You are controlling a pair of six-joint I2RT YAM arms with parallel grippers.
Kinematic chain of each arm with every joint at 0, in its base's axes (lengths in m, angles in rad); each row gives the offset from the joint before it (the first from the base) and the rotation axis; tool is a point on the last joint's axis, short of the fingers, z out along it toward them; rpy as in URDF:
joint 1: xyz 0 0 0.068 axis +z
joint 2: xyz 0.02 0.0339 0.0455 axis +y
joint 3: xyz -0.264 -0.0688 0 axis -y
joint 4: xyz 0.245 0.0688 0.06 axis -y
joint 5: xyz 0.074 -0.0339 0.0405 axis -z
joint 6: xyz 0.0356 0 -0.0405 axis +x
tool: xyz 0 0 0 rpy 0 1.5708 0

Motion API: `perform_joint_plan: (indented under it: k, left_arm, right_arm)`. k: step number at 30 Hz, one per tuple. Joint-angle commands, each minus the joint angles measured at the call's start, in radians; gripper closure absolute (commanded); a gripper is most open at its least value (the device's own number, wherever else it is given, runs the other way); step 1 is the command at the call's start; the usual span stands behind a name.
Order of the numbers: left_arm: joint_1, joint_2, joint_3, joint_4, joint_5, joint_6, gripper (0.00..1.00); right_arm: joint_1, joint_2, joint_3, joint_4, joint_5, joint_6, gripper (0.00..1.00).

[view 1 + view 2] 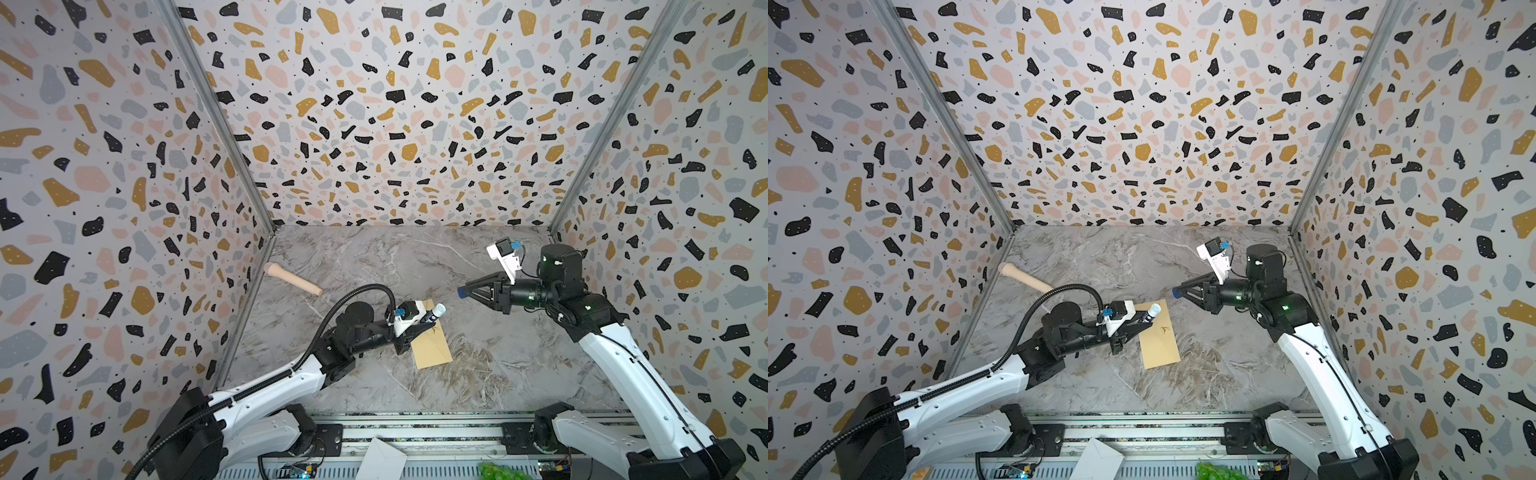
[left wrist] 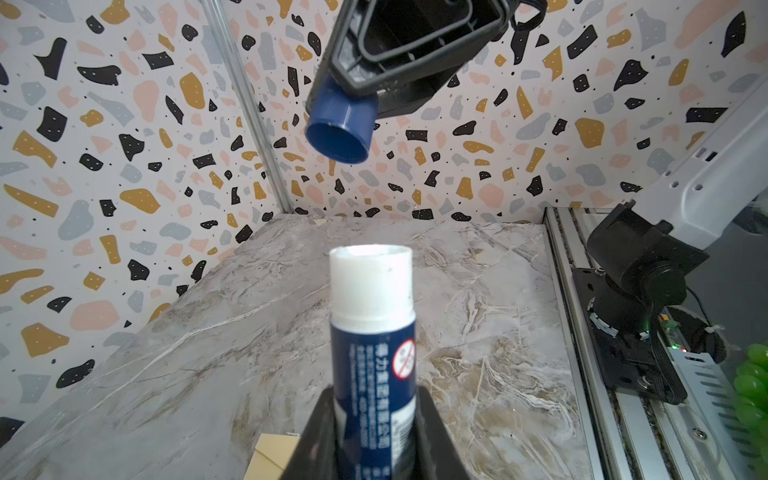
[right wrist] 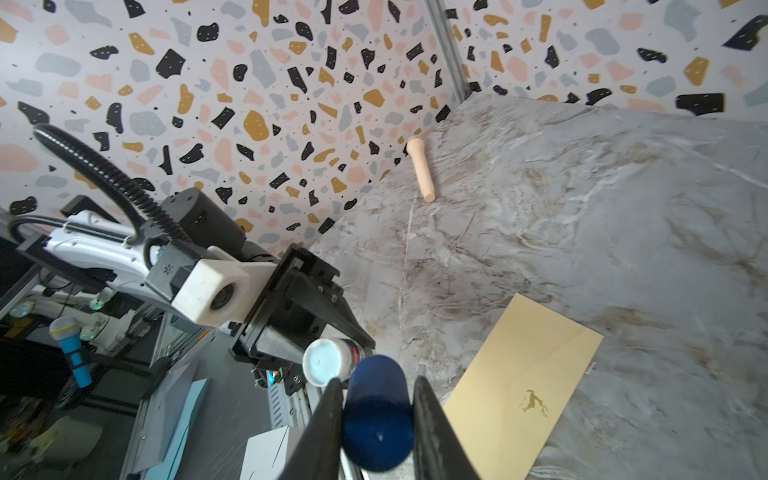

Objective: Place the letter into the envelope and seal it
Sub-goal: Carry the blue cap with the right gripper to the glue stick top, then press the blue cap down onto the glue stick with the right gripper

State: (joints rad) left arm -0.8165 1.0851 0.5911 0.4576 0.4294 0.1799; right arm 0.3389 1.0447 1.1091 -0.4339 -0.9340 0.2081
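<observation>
Nearest the camera, on the near side of the envelope (image 1: 432,341), a metal rail (image 1: 415,434) runs along the front of the counter (image 1: 478,374) and carries both arm bases. A white sheet of paper (image 1: 382,459) and something bright green (image 1: 500,471) lie at that rail, well apart from the envelope.

The counter is grey marble with brown and white veins. The tan envelope lies flat on it, near the middle in both top views, with its small gold mark (image 3: 534,402) facing up.

The left pincer (image 1: 426,320) hangs over the envelope's far left corner, clamped on a glue stick (image 2: 372,332). The stick has a dark blue label and a bare white end, and that end points away from the arm, above the envelope's far edge.

Beyond the envelope and to its right, the right pincer (image 1: 467,291) is raised off the counter and clamped on a dark blue cap (image 3: 376,415). The cap's open mouth faces the glue stick, with a clear gap between the two.

Farther off, well to the left of the envelope, a pale wooden peg (image 1: 293,279) lies on the counter near the left wall.

Three walls (image 1: 395,124) stand around the envelope's counter, covered in a speckled pattern of black, ochre, pink and grey, and grey metal strips (image 1: 216,116) run up the two back corners.
</observation>
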Motion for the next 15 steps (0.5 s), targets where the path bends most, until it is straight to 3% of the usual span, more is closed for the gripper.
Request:
perform_joint_plan:
  k: [1,15]
  left_arm:
    - [-0.008,-0.004,0.045,0.062,0.035,0.028,1.00]
    - [-0.012,-0.002,0.054,0.046,0.042,0.038,1.00]
  right_arm:
    - [0.034,-0.005,-0.004,-0.016,-0.059,-0.001,0.83]
    - [0.126,0.032,-0.003,-0.022,-0.002,-0.013,0.82]
